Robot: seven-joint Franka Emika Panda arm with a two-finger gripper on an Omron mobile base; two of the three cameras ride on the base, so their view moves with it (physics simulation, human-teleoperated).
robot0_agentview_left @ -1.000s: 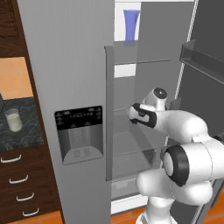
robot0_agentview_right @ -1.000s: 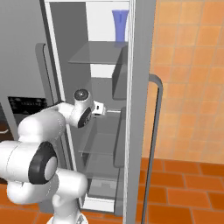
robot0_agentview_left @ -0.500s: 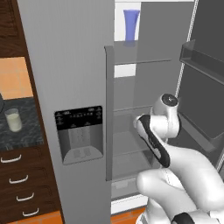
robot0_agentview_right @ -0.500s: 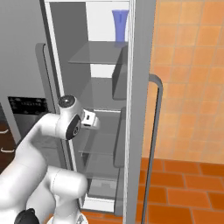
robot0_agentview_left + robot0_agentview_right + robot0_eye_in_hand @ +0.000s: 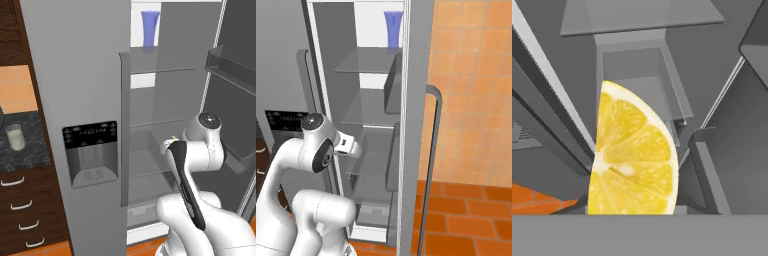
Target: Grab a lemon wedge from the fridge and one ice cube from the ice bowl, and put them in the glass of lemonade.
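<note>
The arm has swung back out of the fridge (image 5: 100,75) — the tool (image 5: 632,212) sits clamped on the lemon wedge (image 5: 632,160), so the glass of lemonade (image 5: 15,137) comes next.

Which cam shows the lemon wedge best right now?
Hand view: the lemon wedge shows large and close, with cut face, segments and rind all clear, and the fridge shelves behind it. Left base view gives just a tiny yellow speck at the gripper. In the right base view I can't make it out.
</note>
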